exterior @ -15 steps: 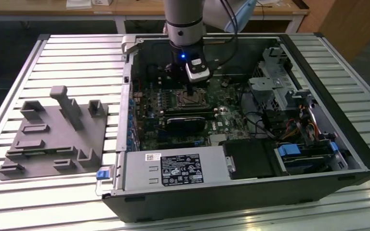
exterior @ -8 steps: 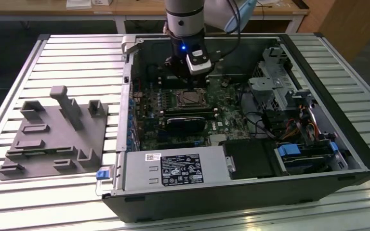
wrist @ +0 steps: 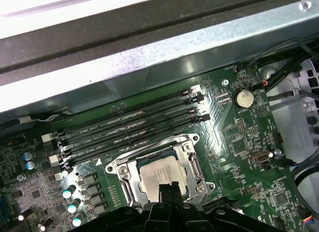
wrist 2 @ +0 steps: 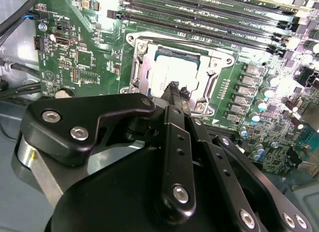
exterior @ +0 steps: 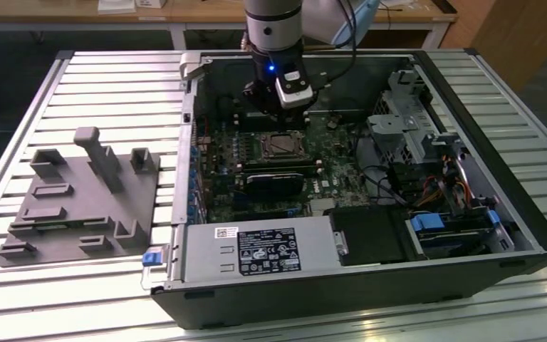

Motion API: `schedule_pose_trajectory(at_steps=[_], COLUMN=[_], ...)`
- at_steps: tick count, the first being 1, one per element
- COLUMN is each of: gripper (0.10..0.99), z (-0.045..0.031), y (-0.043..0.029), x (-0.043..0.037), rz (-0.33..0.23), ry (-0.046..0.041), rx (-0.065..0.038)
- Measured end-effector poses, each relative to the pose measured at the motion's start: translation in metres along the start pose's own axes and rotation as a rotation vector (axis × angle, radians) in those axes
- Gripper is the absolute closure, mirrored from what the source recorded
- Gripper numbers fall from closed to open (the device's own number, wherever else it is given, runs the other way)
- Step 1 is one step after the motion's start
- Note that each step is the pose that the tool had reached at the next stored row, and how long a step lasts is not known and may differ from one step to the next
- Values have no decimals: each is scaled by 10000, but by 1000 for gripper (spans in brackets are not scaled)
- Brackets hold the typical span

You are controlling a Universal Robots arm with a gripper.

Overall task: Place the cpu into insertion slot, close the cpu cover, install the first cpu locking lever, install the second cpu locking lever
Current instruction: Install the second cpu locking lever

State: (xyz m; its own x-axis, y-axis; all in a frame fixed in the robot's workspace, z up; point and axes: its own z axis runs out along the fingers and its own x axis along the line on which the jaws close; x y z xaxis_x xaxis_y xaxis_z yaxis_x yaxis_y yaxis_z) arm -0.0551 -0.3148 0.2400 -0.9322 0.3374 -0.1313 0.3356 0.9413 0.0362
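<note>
We see the gripper [exterior: 286, 114] low inside the open computer case [exterior: 501, 214], which lies on a slatted metal surface [exterior: 112, 85]. In the exterior view the arm comes down from 12 o'clock and ends just above the insertion slot [exterior: 280, 145], which sits near the middle of the green motherboard [exterior: 326, 178].

In both wrist views the cpu [wrist 2: 175, 72] [wrist: 160, 174] lies flat in the insertion slot [wrist 2: 174, 75] [wrist: 162, 174], its pale metal face showing through the window of the cpu cover [wrist 2: 209, 62] [wrist: 192, 164], which lies down around it. The jaws are closed together with nothing between them, and their tips [wrist 2: 173, 88] [wrist: 168, 189] sit over the chip's edge nearest the gripper; we cannot tell whether they touch it.

Room is tight at the slot's edges. In the first wrist view the black memory slots [wrist: 129, 129] run just beside the cover at its 11 o'clock side, and the case wall [wrist: 149, 57] rises past them. A row of capacitors [wrist: 70, 197] stands at 9 o'clock of the socket, and green board with small parts on it lies at 3 o'clock.

In the exterior view a grey fixture tray [exterior: 79, 199] rests on the surface close beside the case, at 9 o'clock
</note>
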Motion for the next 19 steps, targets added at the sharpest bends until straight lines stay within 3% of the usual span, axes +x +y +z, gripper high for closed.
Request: schedule_pose_trajectory(at_steps=[11,19], gripper=[980,980], z=[-1,1], y=[-12,-140], x=[-4,-50], rz=[-2,0], ry=[1,1], rx=[2,1])
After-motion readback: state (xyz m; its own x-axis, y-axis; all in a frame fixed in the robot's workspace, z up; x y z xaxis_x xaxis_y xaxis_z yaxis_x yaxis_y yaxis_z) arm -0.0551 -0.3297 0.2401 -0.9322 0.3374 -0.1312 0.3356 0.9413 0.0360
